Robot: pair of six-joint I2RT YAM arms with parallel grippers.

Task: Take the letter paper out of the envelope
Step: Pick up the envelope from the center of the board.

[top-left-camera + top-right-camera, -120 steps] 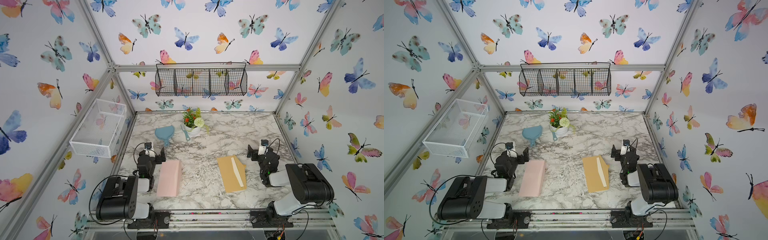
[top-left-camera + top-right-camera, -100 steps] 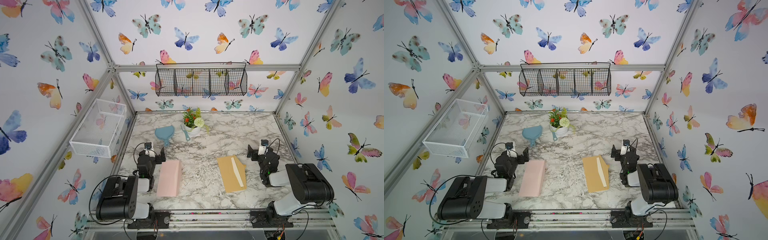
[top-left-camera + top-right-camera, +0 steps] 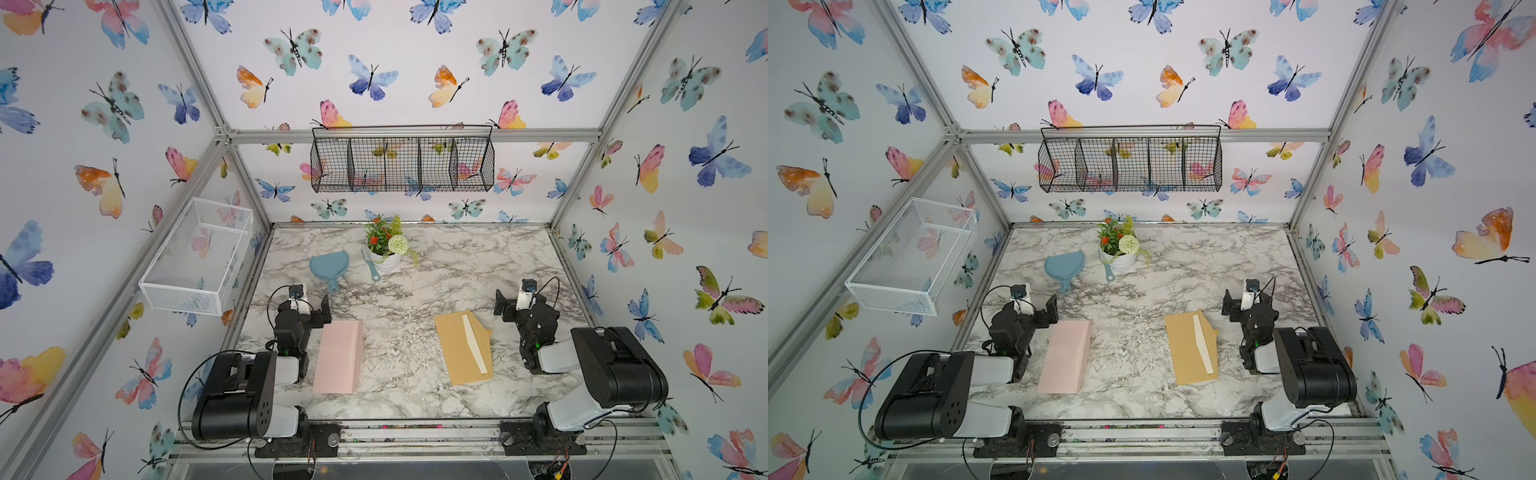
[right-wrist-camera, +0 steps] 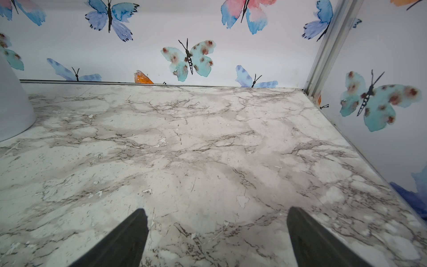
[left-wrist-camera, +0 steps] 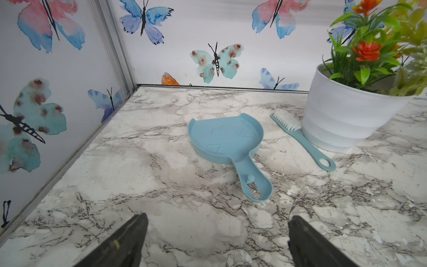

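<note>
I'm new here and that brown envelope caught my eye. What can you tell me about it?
The brown envelope looks like kraft paper: a long rectangle lying flat on the marble table, on its right half, slightly askew. A narrow pale strip runs lengthwise near one long edge, where a flap seems to stick out. Only the table touches it.

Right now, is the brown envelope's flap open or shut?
Open, it seems: in both top views the brown envelope lies flat with a pale strip exposed along its flap side. Contents: cannot tell.
</note>
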